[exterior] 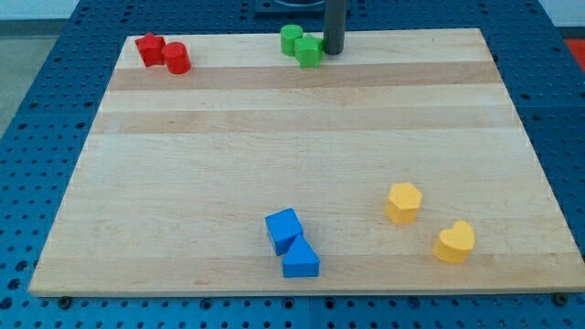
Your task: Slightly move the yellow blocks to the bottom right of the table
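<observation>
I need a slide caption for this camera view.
My tip beside green blocks, far from the yellow blocks.

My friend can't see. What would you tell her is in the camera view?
My tip rests at the wooden board's top, beside two green blocks. Far off, a yellow hexagon block and yellow heart block sit bottom right; two blue blocks bottom middle, two red blocks top left.

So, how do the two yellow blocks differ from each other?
The yellow hexagonal block sits nearer the view's top and left; the yellow heart-shaped block lies lower and further right, closer to the wooden board's corner. They stand apart. Both are far from my tip.
</observation>
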Robot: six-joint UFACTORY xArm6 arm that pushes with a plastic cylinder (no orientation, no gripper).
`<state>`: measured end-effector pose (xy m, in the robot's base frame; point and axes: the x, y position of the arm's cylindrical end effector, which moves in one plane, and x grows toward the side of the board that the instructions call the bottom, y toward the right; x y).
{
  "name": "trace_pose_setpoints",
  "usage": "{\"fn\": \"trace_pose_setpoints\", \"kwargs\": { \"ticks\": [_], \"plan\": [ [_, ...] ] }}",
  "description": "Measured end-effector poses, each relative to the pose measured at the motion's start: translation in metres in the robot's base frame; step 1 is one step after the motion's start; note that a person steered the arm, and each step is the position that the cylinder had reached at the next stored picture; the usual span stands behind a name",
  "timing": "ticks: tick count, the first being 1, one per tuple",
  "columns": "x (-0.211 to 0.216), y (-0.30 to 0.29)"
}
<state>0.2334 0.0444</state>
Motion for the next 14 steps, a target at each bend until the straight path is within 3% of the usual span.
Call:
{"fn": "trace_pose_setpoints", "kwargs": {
  "ticks": [2,3,5,7,8,9,14],
  "plan": [
    [0.0,-0.014],
    [0.033,0.017],
    [0.158,0.02],
    [0.163,0.019],
    [0.189,0.015],
    [0.247,0.012],
    [0.325,0.07]
  ]
}}
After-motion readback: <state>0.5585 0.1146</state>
